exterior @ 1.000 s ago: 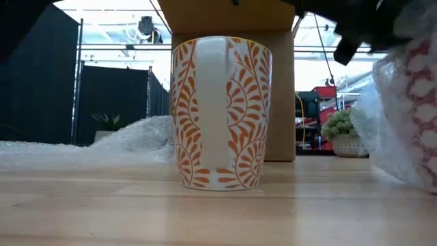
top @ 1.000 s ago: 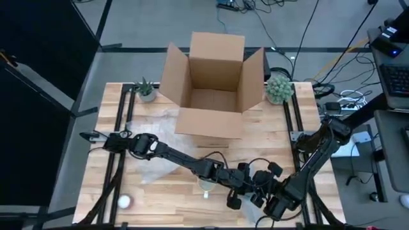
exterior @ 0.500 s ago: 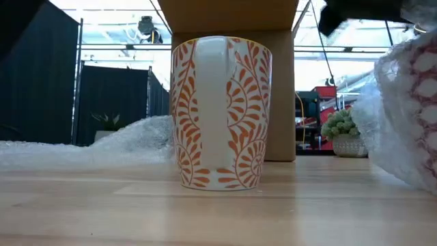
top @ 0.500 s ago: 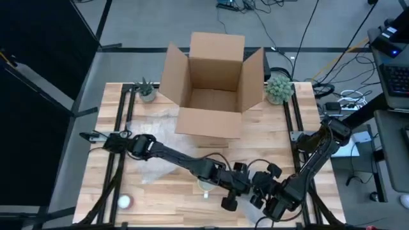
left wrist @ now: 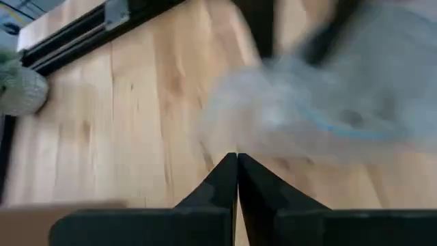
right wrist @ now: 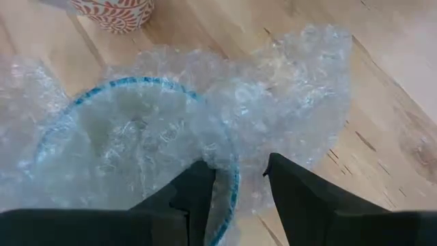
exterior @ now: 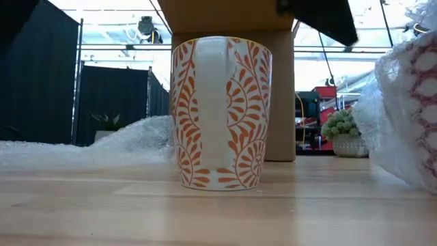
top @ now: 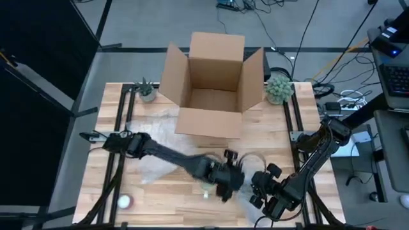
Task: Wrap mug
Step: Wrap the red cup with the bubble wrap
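An orange-patterned white mug (exterior: pixel 222 113) stands upright on the table, handle toward the low camera; in the high view it shows (top: pixel 205 189) just beside my left arm. A second cup, blue-rimmed and covered in bubble wrap (right wrist: pixel 143 130), sits at my right gripper (right wrist: pixel 235 184) near the table's front, and appears at the right of the low view (exterior: pixel 410 102). My left gripper (left wrist: pixel 236 164) is shut on nothing, above the table next to the orange mug (right wrist: pixel 113 10). My right gripper has the wrapped cup's blue rim (right wrist: pixel 234 179) and its bubble wrap between its two fingers, one finger (right wrist: pixel 194 195) inside the opening and one (right wrist: pixel 293 195) outside. The fingers come slanting down from the table's right front. The wrapped cup's lower part reaches the tabletop (exterior: pixel 416 181).
An open cardboard box (top: pixel 214 83) stands at the table's far middle, with a small plant on each side (top: pixel 146 89) (top: pixel 279 87). A loose sheet of bubble wrap (top: pixel 150 167) lies left of centre. A small white ball (top: pixel 124 202) rests at the front left.
My left gripper has swung away from the wrapped cup toward the table's left, ending beside the orange mug, between the two. The wrapped cup and the orange mug have stayed where they were.
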`<state>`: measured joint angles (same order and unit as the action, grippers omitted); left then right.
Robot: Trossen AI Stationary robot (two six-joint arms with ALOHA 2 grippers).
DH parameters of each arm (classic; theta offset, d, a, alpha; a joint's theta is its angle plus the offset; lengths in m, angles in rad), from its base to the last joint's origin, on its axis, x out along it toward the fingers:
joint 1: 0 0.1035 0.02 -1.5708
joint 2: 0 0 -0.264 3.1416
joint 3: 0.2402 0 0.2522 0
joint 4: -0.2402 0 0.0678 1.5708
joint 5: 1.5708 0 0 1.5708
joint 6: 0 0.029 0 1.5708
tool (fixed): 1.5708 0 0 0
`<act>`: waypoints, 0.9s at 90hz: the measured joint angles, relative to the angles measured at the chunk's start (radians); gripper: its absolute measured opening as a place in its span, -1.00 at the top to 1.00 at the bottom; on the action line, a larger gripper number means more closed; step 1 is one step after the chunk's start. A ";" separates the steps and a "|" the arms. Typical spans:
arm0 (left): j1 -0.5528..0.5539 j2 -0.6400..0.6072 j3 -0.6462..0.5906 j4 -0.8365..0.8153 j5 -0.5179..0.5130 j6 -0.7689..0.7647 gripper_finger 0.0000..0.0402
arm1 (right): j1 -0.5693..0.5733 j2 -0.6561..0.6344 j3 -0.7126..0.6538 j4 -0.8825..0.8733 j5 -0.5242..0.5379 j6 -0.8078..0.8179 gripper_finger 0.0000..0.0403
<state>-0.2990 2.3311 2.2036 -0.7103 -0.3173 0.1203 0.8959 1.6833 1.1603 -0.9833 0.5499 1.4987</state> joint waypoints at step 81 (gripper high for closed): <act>-0.011 0.014 -0.139 0.264 0.375 0.101 1.00 | 0.000 0.000 0.000 0.000 0.001 -0.023 0.36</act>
<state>-0.3096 2.3455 2.0641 -0.4463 0.0572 0.2209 0.8959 1.6833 1.1603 -0.9836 0.5507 1.4756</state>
